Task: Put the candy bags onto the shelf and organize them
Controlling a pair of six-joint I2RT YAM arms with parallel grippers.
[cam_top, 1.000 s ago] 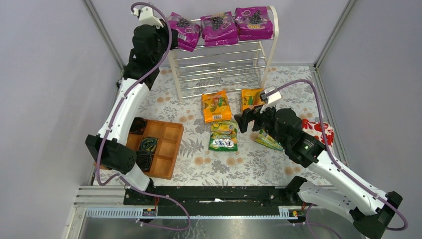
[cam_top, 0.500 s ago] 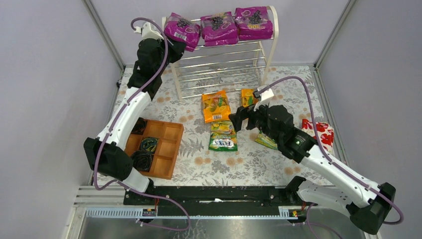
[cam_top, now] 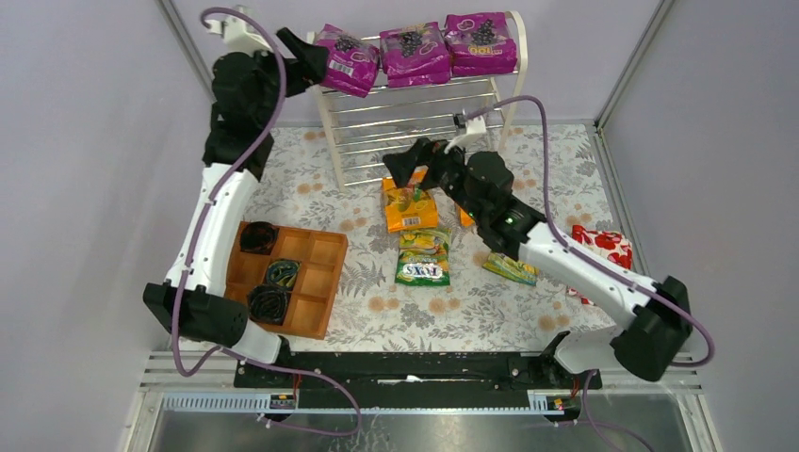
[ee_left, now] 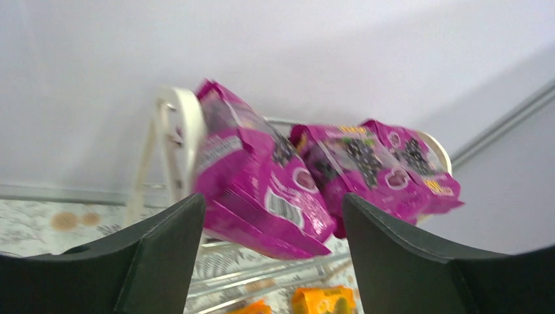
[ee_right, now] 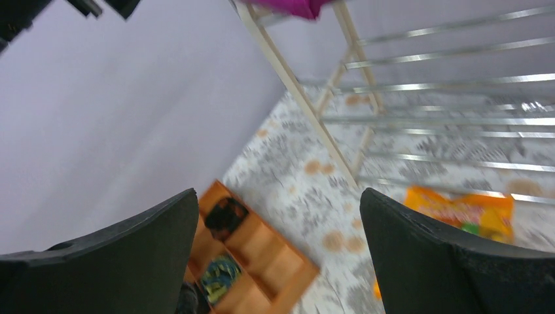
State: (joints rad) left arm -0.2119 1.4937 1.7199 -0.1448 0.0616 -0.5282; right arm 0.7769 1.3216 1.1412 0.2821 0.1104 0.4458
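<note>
Moved: your right hand [cam_top: 400,168] swung from over the worktop [cam_top: 377,311] bags up to the shelf [cam_top: 396,118] front, and your left hand [cam_top: 311,56] rose beside the top tier.
Left hand: released, facing the tilted leftmost purple bag [cam_top: 347,58], likely to straighten it.
Right hand: released, nothing held.
Left on worktop: orange bags [cam_top: 409,201] and green-yellow bags [cam_top: 423,259] lay below the shelf.

A robotics lab cell is indicated by plain enclosure walls [cam_top: 85,141], aluminium framing [cam_top: 629,58] and a floral-clothed tabletop [cam_top: 377,311].

Left tool [cam_top: 303,56] and right tool [cam_top: 405,162] gape, empty.
</note>
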